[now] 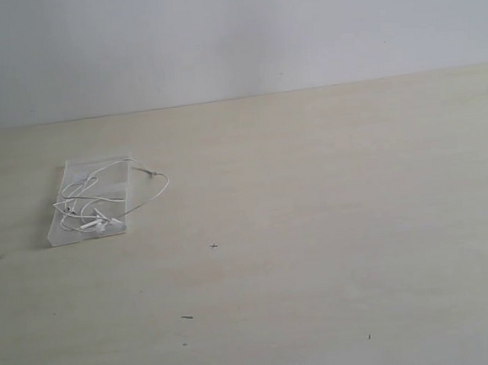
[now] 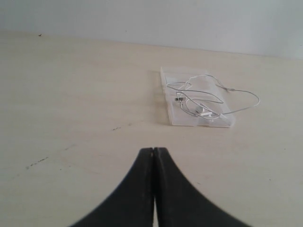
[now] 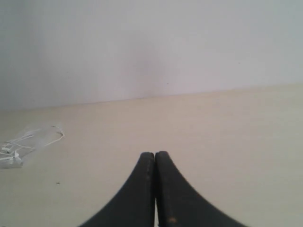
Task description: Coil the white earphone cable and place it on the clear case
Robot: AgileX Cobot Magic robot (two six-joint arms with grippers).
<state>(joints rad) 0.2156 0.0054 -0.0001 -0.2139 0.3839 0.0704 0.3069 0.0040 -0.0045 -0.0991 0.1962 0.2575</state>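
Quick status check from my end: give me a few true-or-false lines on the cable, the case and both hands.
1. The earphone cable lies mostly on the clear case. True.
2. One loop of it reaches past the case onto the table. True.
3. The left hand grips the cable. False: it is shut on nothing, apart from the case.
4. The right hand is wide open. False: it is shut.
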